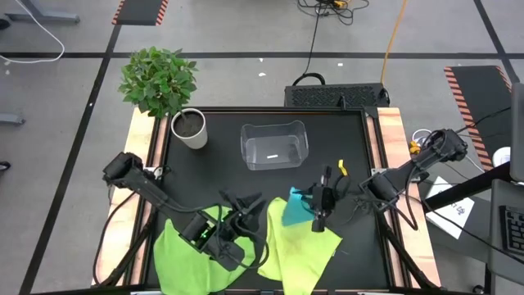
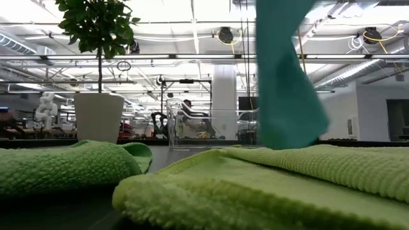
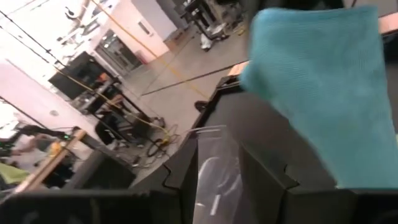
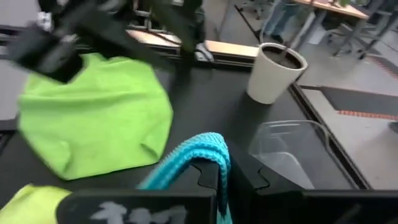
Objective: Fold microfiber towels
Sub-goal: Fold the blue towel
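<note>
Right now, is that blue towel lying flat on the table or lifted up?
Lifted. The turquoise towel hangs in the air, pinched in the right claw, above the pale yellow-green towel on the table.

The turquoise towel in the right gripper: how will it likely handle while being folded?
Probably floppy: the turquoise towel hangs limp from the right gripper, draping straight down in the low view. Likely light, since a pinch at one edge carries it. Its looped pile looks grippy rather than slippery, so it may cling to the pale yellow-green towel below.
</note>
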Available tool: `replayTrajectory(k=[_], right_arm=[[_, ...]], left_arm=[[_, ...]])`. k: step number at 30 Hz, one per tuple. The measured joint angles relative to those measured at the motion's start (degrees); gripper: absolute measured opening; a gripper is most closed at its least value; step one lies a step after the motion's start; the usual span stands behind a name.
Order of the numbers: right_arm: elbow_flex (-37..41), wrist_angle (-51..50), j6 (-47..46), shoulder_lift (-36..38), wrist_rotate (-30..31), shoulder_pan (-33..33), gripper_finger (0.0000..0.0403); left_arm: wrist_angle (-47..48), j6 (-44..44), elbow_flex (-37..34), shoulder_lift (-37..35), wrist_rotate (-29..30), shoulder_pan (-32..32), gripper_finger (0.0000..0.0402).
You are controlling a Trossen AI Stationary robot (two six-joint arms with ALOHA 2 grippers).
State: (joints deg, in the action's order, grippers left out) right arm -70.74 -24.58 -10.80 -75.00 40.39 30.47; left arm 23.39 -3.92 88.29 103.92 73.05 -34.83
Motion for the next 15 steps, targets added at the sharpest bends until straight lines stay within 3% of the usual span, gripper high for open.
replayTrajectory(k=[6,15], right_arm=[[-0.57,4.2,4.0,0.0,-0.03,-4.06,0.0004],[-1.2,11.3,10.59,0.0,-3.7,-7.26,0.0004]], left_arm=[[-4.33,0.66,0.03,0.92,-4.58,0.17,0.0117],[-19.59,16.15,0.0,5.26,-3.64,1.06,0.0117]])
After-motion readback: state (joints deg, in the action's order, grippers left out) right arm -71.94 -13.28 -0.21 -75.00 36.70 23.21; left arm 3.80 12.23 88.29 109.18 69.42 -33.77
